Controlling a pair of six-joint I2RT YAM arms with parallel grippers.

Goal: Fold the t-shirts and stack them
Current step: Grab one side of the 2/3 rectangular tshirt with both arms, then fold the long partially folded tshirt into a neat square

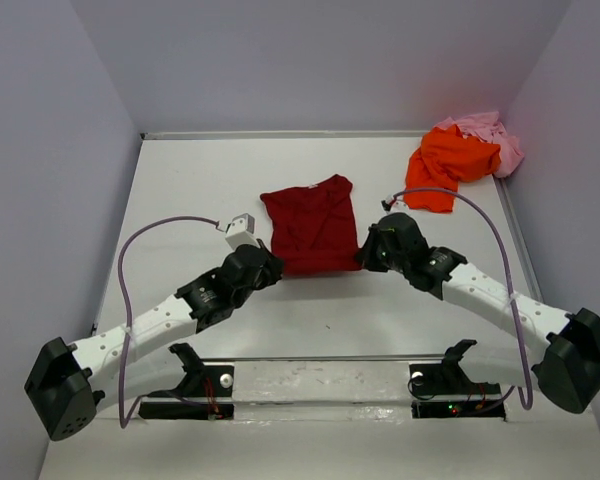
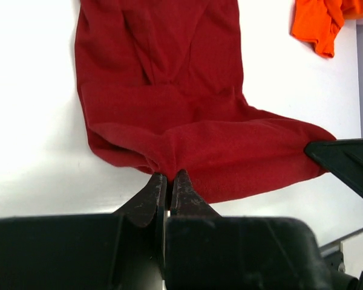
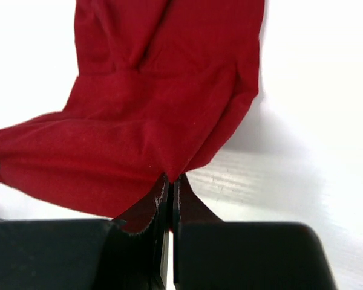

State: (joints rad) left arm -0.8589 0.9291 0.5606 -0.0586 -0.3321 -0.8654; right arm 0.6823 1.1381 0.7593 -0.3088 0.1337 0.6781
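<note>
**Top external view.** Locate the dark red t-shirt (image 1: 308,225) lying on the table (image 1: 190,190) at centre, with its long axis running 12 to 6 o'clock. Find its near edge pinched at both corners: by the left gripper (image 1: 276,268) at 7 o'clock of the cloth, and by the right gripper (image 1: 364,256) at 5 o'clock. Note the orange t-shirt (image 1: 446,165) and pink t-shirt (image 1: 488,135) heaped together at 2 o'clock, well apart from the red one.

**Left wrist view.** Observe jaws pressed together on a fold of red hem (image 2: 169,90), with wrinkles gathered at the tips.

**Right wrist view.** Confirm the same here — jaws pressed together on a pinch of the red cloth (image 3: 157,109).

**Handling.** Treat as light, limp and non-fragile. Expect sag and creasing between the two grips. Take hold at hem corners or shoulders — never mid-panel. Move both corners together to keep the edge taut.
</note>
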